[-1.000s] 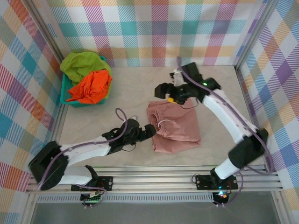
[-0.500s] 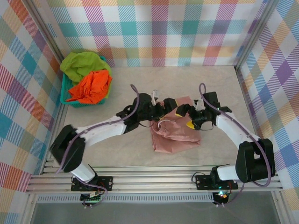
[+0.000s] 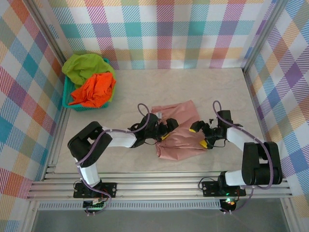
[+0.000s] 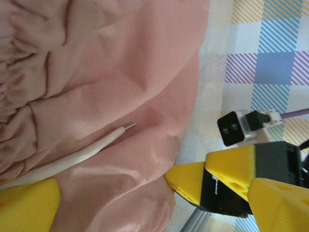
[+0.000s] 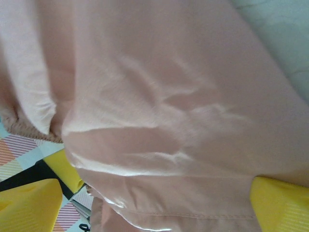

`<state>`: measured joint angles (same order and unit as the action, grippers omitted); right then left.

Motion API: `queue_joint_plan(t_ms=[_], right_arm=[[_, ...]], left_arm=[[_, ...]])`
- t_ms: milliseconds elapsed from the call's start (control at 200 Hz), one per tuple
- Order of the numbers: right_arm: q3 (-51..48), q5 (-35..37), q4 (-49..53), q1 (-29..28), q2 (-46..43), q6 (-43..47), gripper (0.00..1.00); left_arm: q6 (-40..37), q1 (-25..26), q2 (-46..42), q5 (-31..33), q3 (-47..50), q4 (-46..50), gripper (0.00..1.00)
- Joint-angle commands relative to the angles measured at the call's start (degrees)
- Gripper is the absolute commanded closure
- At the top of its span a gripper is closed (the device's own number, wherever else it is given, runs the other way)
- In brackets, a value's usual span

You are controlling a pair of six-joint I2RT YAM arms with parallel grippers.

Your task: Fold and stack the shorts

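Dusty pink cloth shorts lie rumpled at frame centre. My left gripper and right gripper flank them, jaws wide, gripping nothing. Closing here, I risk pinching one layer only and dragging the fold crooked.

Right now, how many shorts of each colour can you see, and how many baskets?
Pink shorts: 1
Orange shorts: 1, in the teal basket
Lime green shorts: 1, in the same basket
Teal basket: 1
Total: 4 things, 3 of them shorts
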<state>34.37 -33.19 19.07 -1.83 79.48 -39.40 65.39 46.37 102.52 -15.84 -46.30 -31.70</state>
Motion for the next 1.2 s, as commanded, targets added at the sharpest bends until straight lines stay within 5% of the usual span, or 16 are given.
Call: queue_joint_plan(t_ms=[0, 135, 335, 450, 775, 1195], right_arm=[[-1.2, -1.9, -1.4, 0.7, 1.5, 2.0, 0.00], [0.4, -2.5, 0.7, 0.7, -1.7, 3.9, 0.00], [10.0, 2.7, 11.4, 0.6, -11.0, 14.1, 0.01], [15.4, 7.1, 14.6, 0.7, -11.7, 17.7, 0.01], [23.6, 6.7, 15.2, 0.7, 0.9, 36.1, 0.00], [27.9, 2.8, 15.7, 0.8, 21.8, 40.4, 0.06]], left_arm=[[-0.9, -0.2, 0.2, 2.3, 4.0, 2.8, 0.00], [-4.0, -2.0, -4.0, 0.7, 3.1, 5.8, 0.00], [-13.9, -2.8, -14.6, 0.9, -7.6, 25.5, 0.00], [-12.2, -2.5, -13.9, -1.6, -8.7, 23.2, 0.00], [-8.5, -1.7, -4.9, -1.9, -0.2, 14.2, 0.00], [-9.0, -1.7, -3.3, -0.9, 4.0, 12.1, 0.00]])
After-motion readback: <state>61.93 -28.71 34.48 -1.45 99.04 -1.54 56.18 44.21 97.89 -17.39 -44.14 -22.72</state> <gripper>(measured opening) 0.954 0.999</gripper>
